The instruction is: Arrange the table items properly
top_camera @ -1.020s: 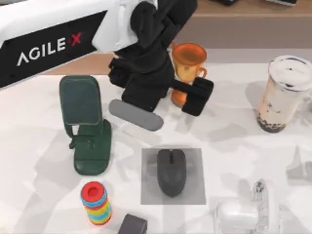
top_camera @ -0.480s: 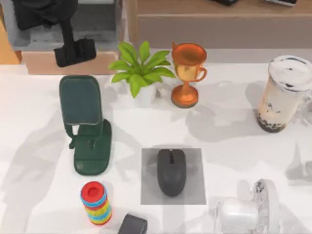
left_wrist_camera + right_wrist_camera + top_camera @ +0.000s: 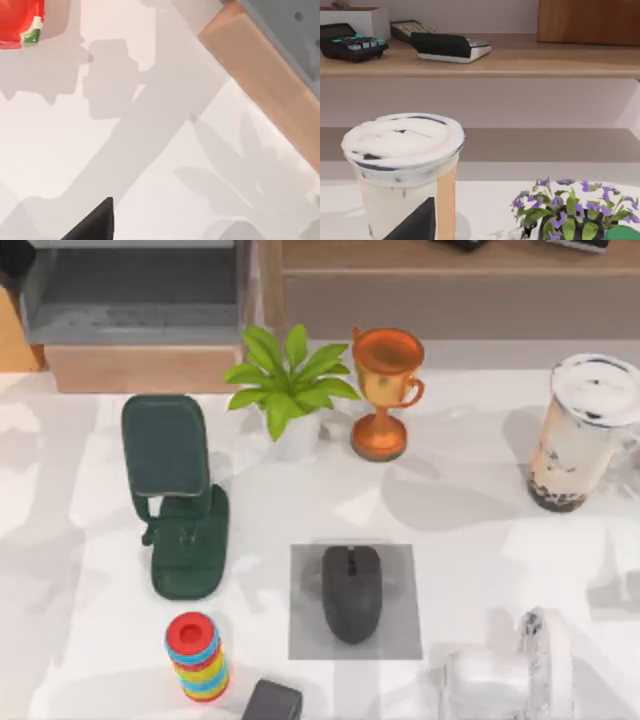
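Observation:
A dark grey oval mouse (image 3: 350,592) lies on a grey square pad (image 3: 400,635) at the middle front of the table. At the right edge, a tall clear milk-tea cup (image 3: 583,430) with a white lid stands upright. The right wrist view shows the same cup (image 3: 402,170) close up, with a dark part of my right gripper (image 3: 415,222) in front of its base. A dark part of my left gripper (image 3: 95,225) hangs over bare white tabletop, near a wooden box (image 3: 265,75). Nothing shows in either gripper.
A green phone stand (image 3: 175,490) stands at the left, a leafy plant (image 3: 290,390) and an orange trophy (image 3: 385,390) at the back. A ring stack (image 3: 197,655), a dark block (image 3: 272,702) and a white fan (image 3: 500,675) line the front. A wooden box (image 3: 130,300) sits back left.
My left arm, which hung over the plant and trophy a second ago, has pulled back to the upper left and almost out of the top view. The plant is uncovered now.

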### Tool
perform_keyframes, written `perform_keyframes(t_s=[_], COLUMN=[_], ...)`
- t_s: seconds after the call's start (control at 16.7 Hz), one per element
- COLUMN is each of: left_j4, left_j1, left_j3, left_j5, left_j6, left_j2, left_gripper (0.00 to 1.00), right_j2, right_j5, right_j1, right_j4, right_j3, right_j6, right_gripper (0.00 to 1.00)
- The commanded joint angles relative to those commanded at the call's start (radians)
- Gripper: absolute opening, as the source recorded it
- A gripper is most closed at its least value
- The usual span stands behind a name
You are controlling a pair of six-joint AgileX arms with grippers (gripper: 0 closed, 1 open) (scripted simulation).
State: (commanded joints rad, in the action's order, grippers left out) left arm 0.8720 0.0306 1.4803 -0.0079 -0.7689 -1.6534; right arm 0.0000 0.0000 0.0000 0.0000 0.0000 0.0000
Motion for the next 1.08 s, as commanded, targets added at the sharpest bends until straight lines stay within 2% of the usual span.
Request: perform_keyframes(t_s=[0.3,0.6,0.84,1.08], left_j4=[0.026,0.055,0.076,0.086], left_j1=[0.222,0.407,0.512,0.563], left_j3=[-0.154,-0.298,-0.386,-0.431], left_j5=[0.001,0.004,0.007,0.008], left_j6=[0.719,1.294,1.604,1.747], left_j2=[0.020,0.016,0.006,-0.002], left_gripper=[1.00,1.00,1.00,1.00], right_j2=[0.000,0.000,0.000,0.000], right_j5=[0.000,0.000,0.000,0.000], right_j1=[0.000,0.000,0.000,0.000], right_j4=[0.000,0.000,0.000,0.000], right_j3=[0.000,0.000,0.000,0.000], right_j6=[0.000,0.000,0.000,0.000], right_gripper=[1.00,1.00,1.00,1.00])
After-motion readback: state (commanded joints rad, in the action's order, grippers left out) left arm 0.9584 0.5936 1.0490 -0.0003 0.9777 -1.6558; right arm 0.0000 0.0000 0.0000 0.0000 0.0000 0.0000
